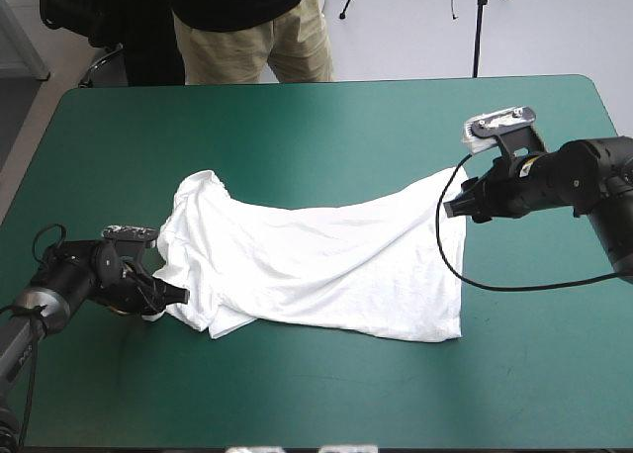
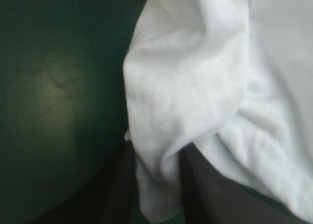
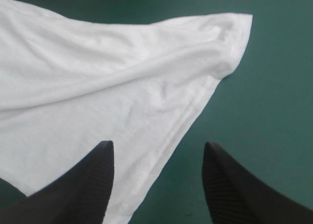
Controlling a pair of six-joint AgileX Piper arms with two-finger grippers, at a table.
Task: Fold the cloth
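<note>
Nearest, toward the table's left edge, the left gripper (image 1: pixel 174 297) seems to be closing on a fold of the white T-shirt (image 1: pixel 316 260), though its close view is blurred. The T-shirt lies spread and wrinkled across the middle of the teal-green table (image 1: pixel 297 117). Farther back, the right gripper (image 1: pixel 451 208) is released, its black fingers (image 3: pixel 88 185) apart high above the T-shirt's right hem.

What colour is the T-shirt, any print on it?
The T-shirt is plain white, no print visible; clearest in the high view.
</note>
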